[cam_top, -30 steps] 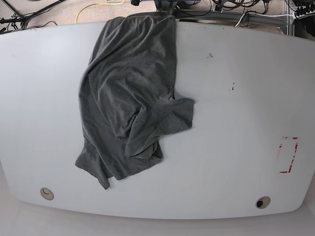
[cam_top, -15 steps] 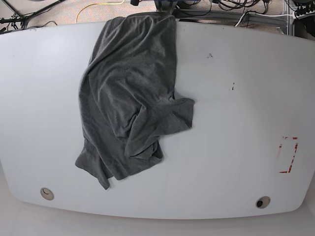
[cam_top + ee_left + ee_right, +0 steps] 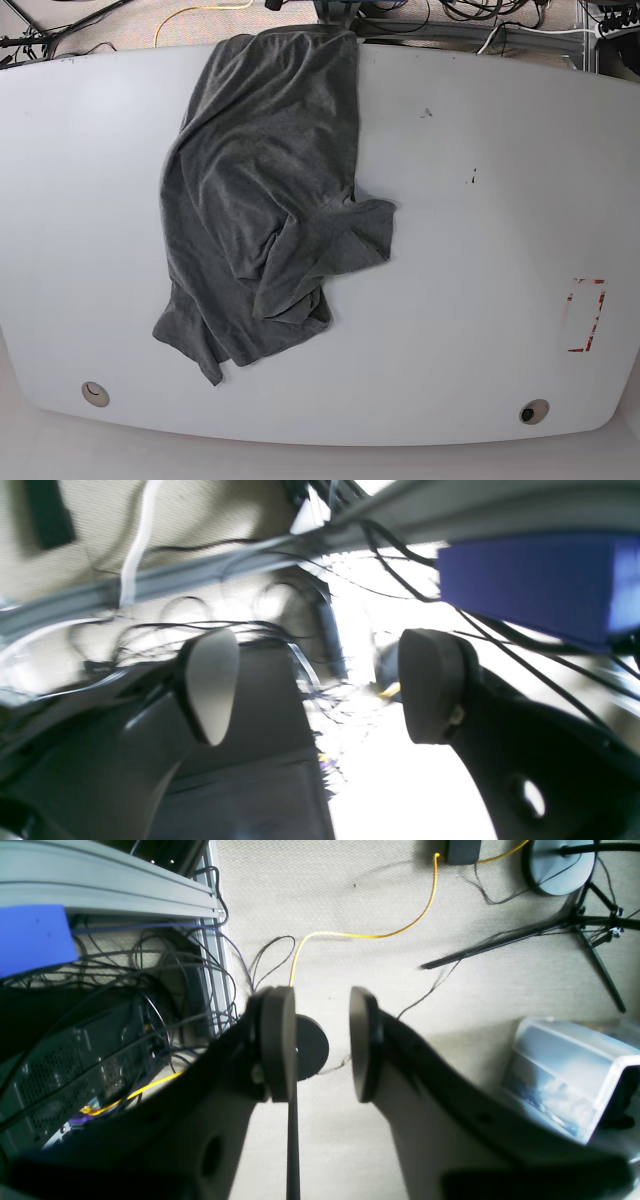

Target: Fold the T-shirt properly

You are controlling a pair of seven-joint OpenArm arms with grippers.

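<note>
Left wrist view: the left gripper (image 3: 320, 685) had its jaws spread wide, nothing between them, cables blurred behind. Right wrist view: the right gripper (image 3: 320, 1042) showed jaws parted narrowly, empty, above carpet and a yellow cable (image 3: 365, 935). Base view: the T-shirt (image 3: 265, 200) lay crumpled on the white tabletop (image 3: 480, 250), left of centre; no writing was legible anywhere.

Left wrist view is motion-blurred: cables and a blue box (image 3: 535, 585) beyond the left gripper's (image 3: 320, 685) fingers (image 3: 212, 680) are smeared, and a blown-out white patch between and below the fingers hides detail. Finger bases cut off by the bottom edge. In the right wrist view, the right gripper (image 3: 320, 1042) fingers run off the bottom; a clear bin (image 3: 570, 1075) to their right is cropped. In the base view, T-shirt (image 3: 265, 200) top hem drops past the tabletop (image 3: 480, 250) far edge; its sleeves stick out at the right and lower left.
</note>
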